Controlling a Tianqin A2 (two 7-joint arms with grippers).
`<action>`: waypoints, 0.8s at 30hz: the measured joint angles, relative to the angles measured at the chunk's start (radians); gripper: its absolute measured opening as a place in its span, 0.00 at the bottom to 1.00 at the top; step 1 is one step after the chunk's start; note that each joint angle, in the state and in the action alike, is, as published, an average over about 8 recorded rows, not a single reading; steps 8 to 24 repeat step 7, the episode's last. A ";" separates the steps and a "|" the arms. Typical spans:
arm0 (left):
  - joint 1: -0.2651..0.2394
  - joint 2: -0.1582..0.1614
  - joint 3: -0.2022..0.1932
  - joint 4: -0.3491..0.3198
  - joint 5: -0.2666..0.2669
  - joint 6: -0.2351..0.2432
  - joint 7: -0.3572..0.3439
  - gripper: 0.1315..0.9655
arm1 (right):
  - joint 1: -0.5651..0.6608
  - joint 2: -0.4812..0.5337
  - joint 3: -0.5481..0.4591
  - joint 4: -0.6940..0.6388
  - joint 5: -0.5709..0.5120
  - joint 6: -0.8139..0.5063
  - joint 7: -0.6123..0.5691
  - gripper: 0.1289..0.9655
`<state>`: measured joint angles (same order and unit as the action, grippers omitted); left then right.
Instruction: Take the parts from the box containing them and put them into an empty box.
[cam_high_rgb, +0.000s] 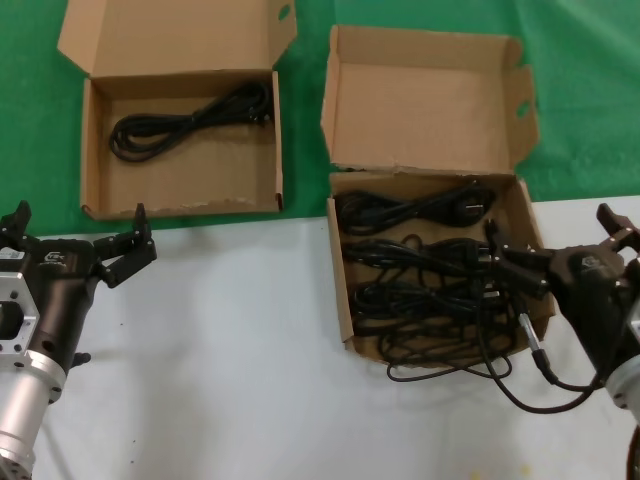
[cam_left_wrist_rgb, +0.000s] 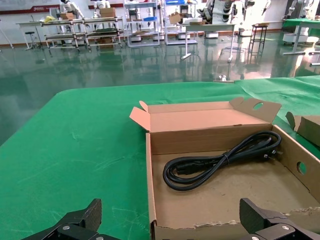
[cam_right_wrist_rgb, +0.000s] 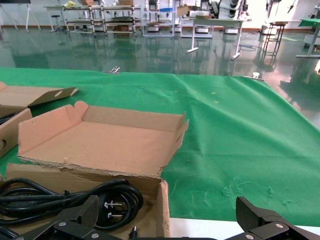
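- Now the job is partly done: one black cord (cam_high_rgb: 190, 120) already lies in the wide, flat box (cam_high_rgb: 100, 180), and more must follow.
- The tall-lidded box (cam_high_rgb: 342, 290) is the landmark. It sits on the white worktop (cam_high_rgb: 250, 340) with its lid over the green cloth (cam_high_rgb: 30, 120).
- A pile of cords (cam_high_rgb: 420, 270) fills the tall-lidded box, and one loop spills over its near edge onto the worktop.
- The wide box sits just left of the tall-lidded box, with a small gap between them.
- The right claw (cam_high_rgb: 505, 262) is over the right side of the tall-lidded box, just above the cords. Its fingers are spread and hold nothing.
- The left claw (cam_high_rgb: 75, 235) waits well left of the tall-lidded box, in front of the wide box, also spread and empty.
- I think the step is reaching for the next cord.
- Next, the right claw should go down, close on one bundle, and lift slowly, because the cords look tangled.
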<state>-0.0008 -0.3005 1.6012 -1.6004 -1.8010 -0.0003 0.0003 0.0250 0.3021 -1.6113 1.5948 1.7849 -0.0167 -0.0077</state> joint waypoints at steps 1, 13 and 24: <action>0.000 0.000 0.000 0.000 0.000 0.000 0.000 1.00 | 0.000 0.000 0.000 0.000 0.000 0.000 0.000 1.00; 0.000 0.000 0.000 0.000 0.000 0.000 0.000 1.00 | 0.000 0.000 0.000 0.000 0.000 0.000 0.000 1.00; 0.000 0.000 0.000 0.000 0.000 0.000 0.000 1.00 | 0.000 0.000 0.000 0.000 0.000 0.000 0.000 1.00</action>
